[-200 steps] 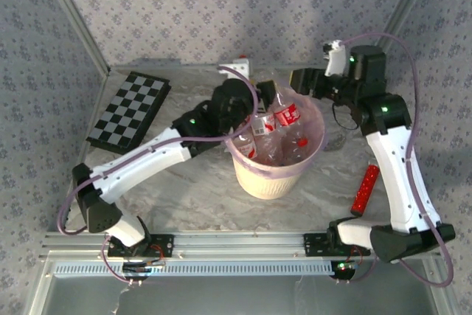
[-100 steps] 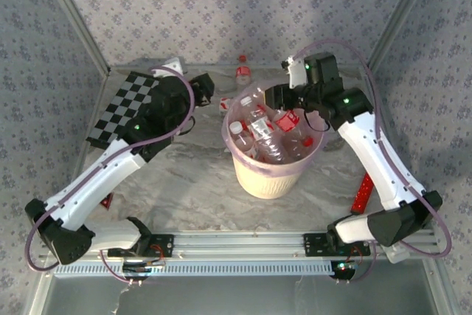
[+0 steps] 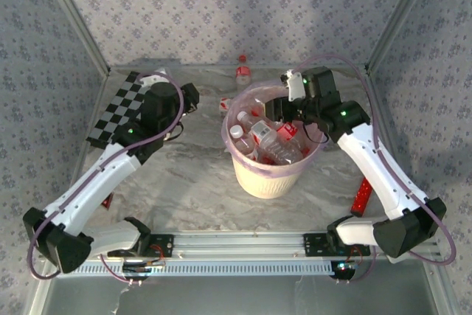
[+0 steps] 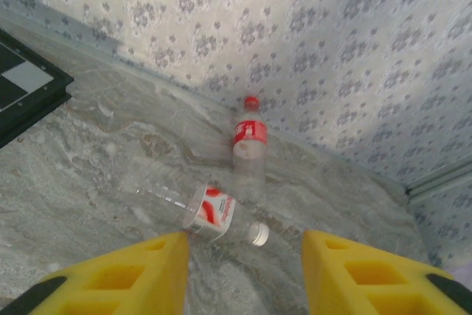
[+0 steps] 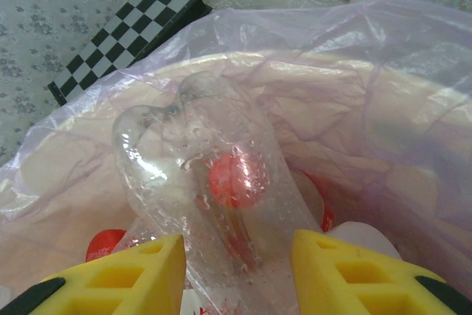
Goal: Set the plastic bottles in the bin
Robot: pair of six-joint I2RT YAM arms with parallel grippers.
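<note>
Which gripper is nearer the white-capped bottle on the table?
Left. The left gripper is open still well away from the white-capped bottle; the right gripper holds a clear bottle over the bin.

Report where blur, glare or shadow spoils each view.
Top external: even light, soft shadows under the arms on the table, no strong glare. Left wrist: soft overall; the lying bottle nearly fades into the marble. Right wrist: the near bottle is fairly sharp, droplets showing; the liner hazes what lies behind.
</note>
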